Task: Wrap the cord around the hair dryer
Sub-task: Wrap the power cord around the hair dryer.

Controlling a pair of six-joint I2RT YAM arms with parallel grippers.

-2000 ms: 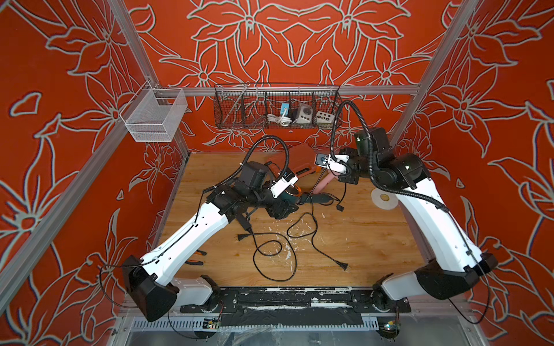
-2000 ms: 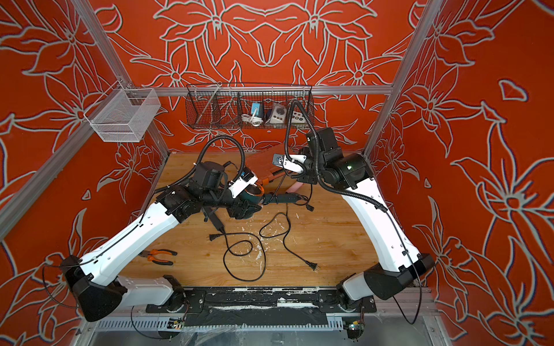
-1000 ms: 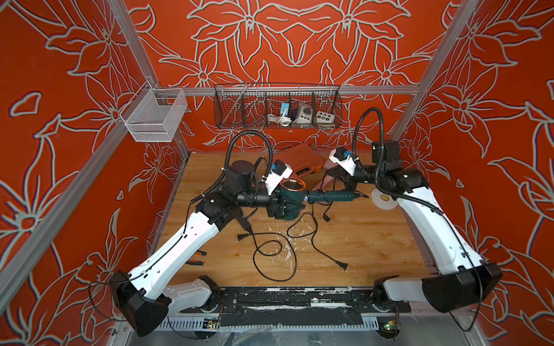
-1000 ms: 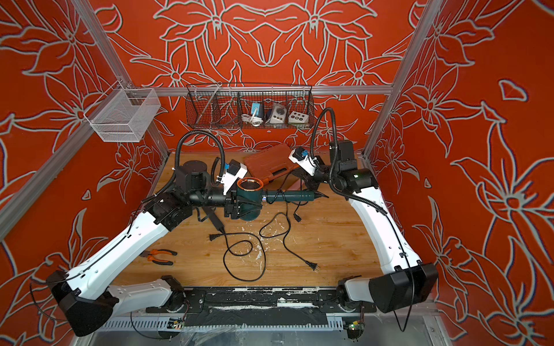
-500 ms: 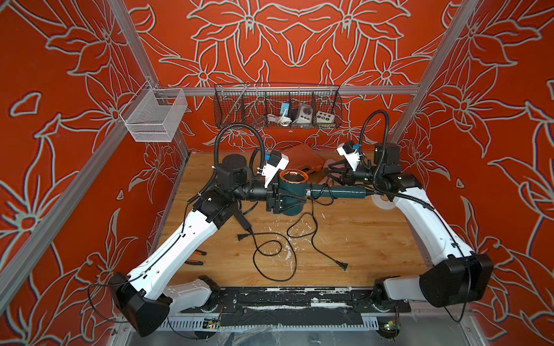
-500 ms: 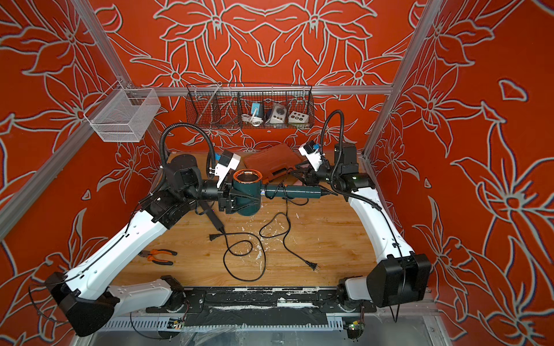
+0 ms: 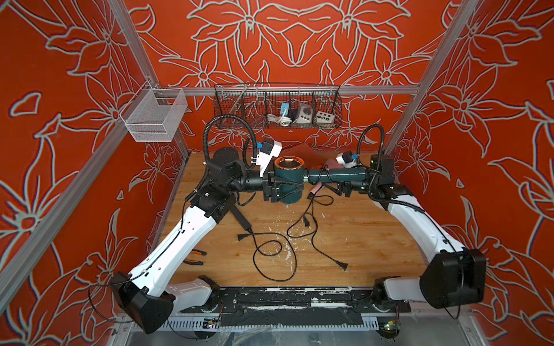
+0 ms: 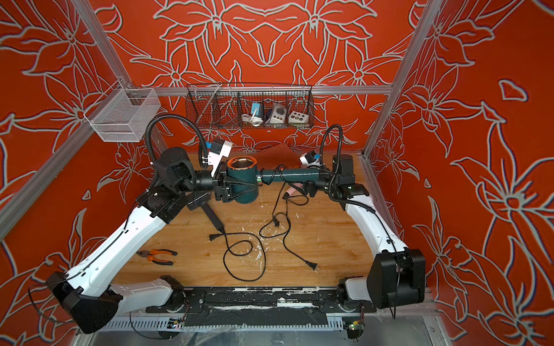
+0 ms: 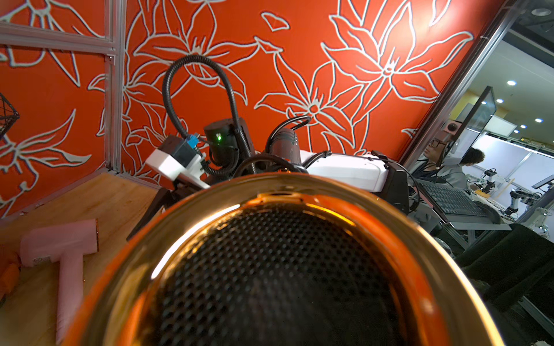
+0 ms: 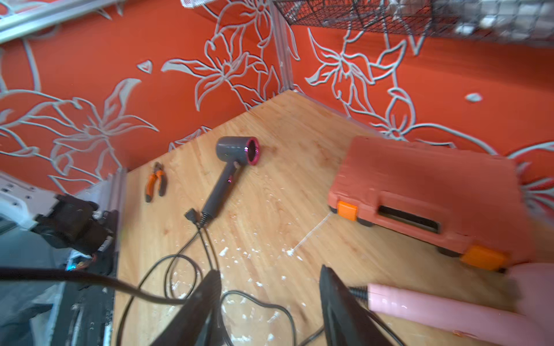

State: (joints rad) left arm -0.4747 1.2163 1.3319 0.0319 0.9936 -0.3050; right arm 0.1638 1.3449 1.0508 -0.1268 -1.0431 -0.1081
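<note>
Light wooden tabletop [image 7: 359, 239], scuffed with white flecks; black wire basket [image 7: 277, 110] on the far wall.
Orange plastic tool case [image 10: 419, 185], far centre, lying flat.
Dark teal hair dryer with copper-rimmed barrel [image 7: 335, 175], held above the far middle of the table; barrel mouth up, handle level and pointing right.
Grey hair dryer with magenta rim [image 10: 236, 151], flat on the table, left of centre.
Pale pink hair dryer [image 10: 434, 308], flat, under the teal handle.
Thin black cord [image 7: 343, 264], one turn round the teal handle; the rest hangs to the table, plug near centre.
Orange-handled pliers [image 8: 156, 257], near left.
Left gripper [image 7: 287, 187], clamped on the teal barrel.
Right gripper [image 10: 269, 271], jaws spread, nothing between; just beside the handle's right end.
</note>
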